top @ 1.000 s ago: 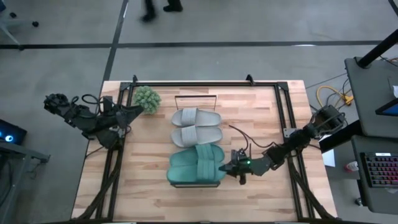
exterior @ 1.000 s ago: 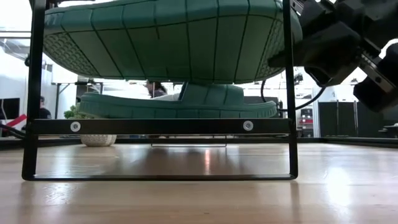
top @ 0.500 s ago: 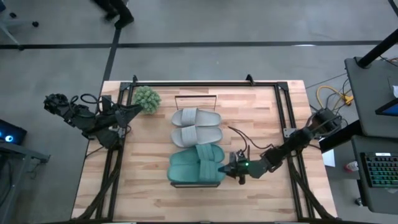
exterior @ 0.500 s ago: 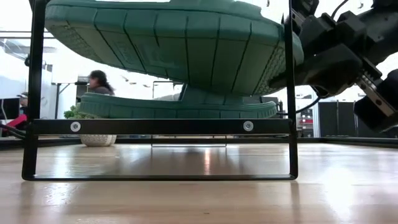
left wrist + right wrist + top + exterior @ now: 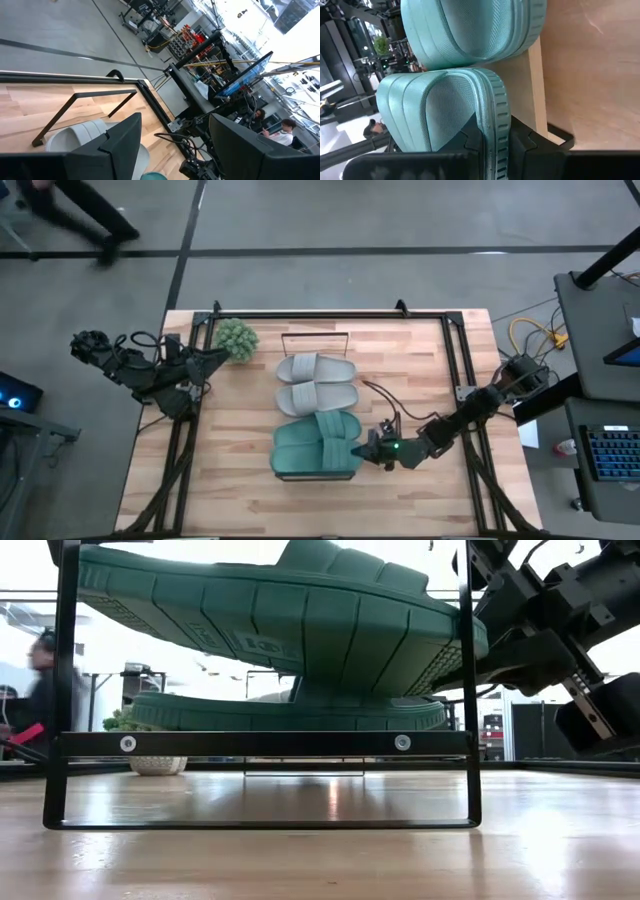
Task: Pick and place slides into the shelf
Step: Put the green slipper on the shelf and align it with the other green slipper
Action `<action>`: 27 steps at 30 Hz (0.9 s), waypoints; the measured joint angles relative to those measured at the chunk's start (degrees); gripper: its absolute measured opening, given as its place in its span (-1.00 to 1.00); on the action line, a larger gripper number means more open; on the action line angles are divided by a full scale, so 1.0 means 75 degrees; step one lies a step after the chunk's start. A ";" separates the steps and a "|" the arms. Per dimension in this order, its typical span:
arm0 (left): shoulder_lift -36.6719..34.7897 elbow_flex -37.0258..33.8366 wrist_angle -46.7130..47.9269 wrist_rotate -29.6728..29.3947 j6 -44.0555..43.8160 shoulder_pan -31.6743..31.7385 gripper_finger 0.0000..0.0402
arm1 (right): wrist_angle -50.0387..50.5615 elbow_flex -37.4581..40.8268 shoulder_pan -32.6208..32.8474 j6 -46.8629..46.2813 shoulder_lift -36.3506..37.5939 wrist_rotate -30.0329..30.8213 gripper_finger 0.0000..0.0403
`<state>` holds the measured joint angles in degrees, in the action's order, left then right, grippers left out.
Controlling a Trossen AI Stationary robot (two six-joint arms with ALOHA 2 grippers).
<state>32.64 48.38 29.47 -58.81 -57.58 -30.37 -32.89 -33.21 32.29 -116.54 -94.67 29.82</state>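
**Right gripper pinches a teal sandal above the shelf**

The right gripper (image 5: 372, 451) sits at the right end of the shelf (image 5: 318, 476), its jaws pressed together on the rim of a teal sandal (image 5: 280, 620). In the right wrist view the dark fingers (image 5: 470, 137) clamp the ribbed edge of that sandal on either side. From table height the sandal hangs tilted — the end in the gripper lower, the far end higher — with its grooved sole facing the camera. A small moulded mark sits in the middle of the sole (too small to read). Its lower end lies close over the second teal sandal (image 5: 285, 712); whether the two touch cannot be told. That second sandal lies flat on the shelf plank, behind the black end frame (image 5: 262, 744) with its two pale screw heads.

Seen from above, the two grey sandals (image 5: 316, 382) lie side by side on the shelf, just beyond the teal pair. A small green plant (image 5: 237, 338) stands near the table's far left corner.

The left gripper (image 5: 222, 356) waits at the left edge of the table beside the plant, jaws spread wide and holding nothing — its wrist view looks past them to a grey sandal and a black frame.

A blurred person (image 5: 45, 680) shows in the room behind.
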 joint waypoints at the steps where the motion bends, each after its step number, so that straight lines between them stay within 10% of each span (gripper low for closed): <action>1: 0.0000 0.0000 -0.0001 0.0000 0.0000 0.0000 0.09 | 0.0002 -0.0008 -0.0003 0.0007 0.0000 0.0002 -0.84; 27: 0.0185 0.0000 0.0009 0.0002 -0.0005 -0.0002 0.09 | 0.0965 -0.0038 -0.0259 0.0919 0.0003 -0.0175 -0.84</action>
<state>34.03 48.38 29.54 -58.79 -57.62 -30.39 -25.65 -33.50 30.35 -109.65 -94.65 28.51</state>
